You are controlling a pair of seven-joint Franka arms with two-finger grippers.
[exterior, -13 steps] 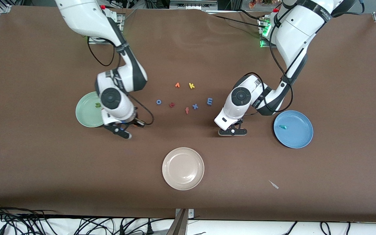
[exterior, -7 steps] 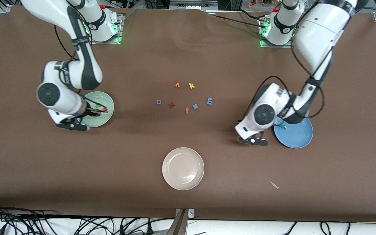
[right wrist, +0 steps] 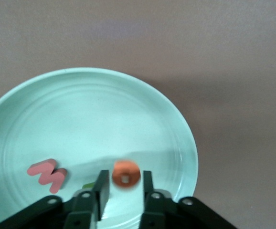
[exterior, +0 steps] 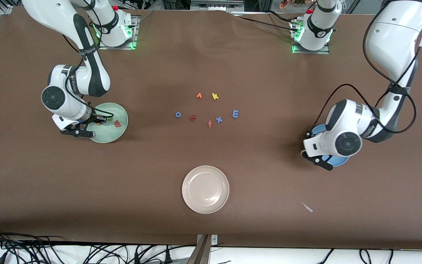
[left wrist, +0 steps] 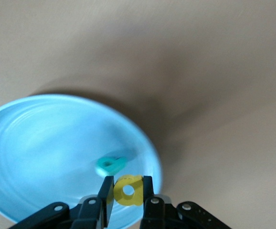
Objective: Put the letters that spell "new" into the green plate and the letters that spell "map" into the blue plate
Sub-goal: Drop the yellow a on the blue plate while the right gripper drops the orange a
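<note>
Over the blue plate (left wrist: pixel 42 143), just inside its rim beside the teal p (left wrist: pixel 110 164), the left gripper (left wrist: pixel 127 191) pinches the yellow a (left wrist: pixel 127 190), while over the green plate (right wrist: pixel 95 114) the right gripper (right wrist: pixel 124 186) loosens around the orange e (right wrist: pixel 125 174) near the red-pink w (right wrist: pixel 47 173).

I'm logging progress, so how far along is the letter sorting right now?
Done: the w lies in the green plate, the p in the blue plate. In hand: the right gripper is over the green plate with the e; the left gripper holds the a. Left: the letters in the middle of the table.
</note>
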